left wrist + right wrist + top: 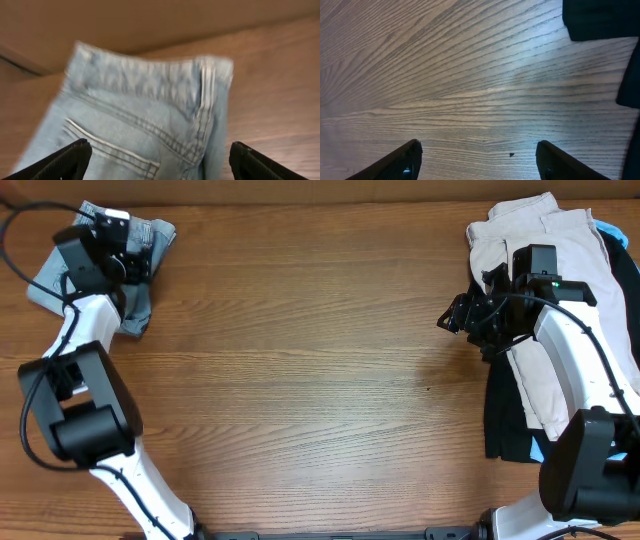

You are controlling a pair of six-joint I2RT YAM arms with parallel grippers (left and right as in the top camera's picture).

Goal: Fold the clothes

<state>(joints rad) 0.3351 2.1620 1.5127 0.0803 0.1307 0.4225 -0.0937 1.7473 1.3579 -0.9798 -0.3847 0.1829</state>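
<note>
Faded light-blue denim shorts (45, 288) in a compact bundle at the far left corner of the wooden surface (300, 380), partly hidden in the overhead view beneath the left arm (80, 325) and its wrist. Through the left wrist camera, slightly blurred: waistband with a belt loop toward the far side, stitched back pocket nearer, all facing up. Left fingers (62, 160) spread wide, one at each near corner of that view, straddling the denim and clamped on nothing; contact with the cloth impossible to judge.

Well apart, along the right edge: a heap of other clothes. Beige garments (545, 225) on top, reaching to the far edge; a black garment (505, 425) underneath, stretching toward the near side; slivers of bright blue fabric (608, 230) just right of the beige and again beside the black hem. Right arm (582, 365) stretched over the heap from the near side, covering much of the beige. Right fingers (400, 162) likewise spread wide, holding nothing, over bare wood just left of the heap, with black cloth only at the far right margin of the right wrist view. A tiny dark speck (511, 154) on the wood grain between the two tips.

A broad stretch of wood grain between shorts and heap; both arm bases at the near edge, one toward each side.
</note>
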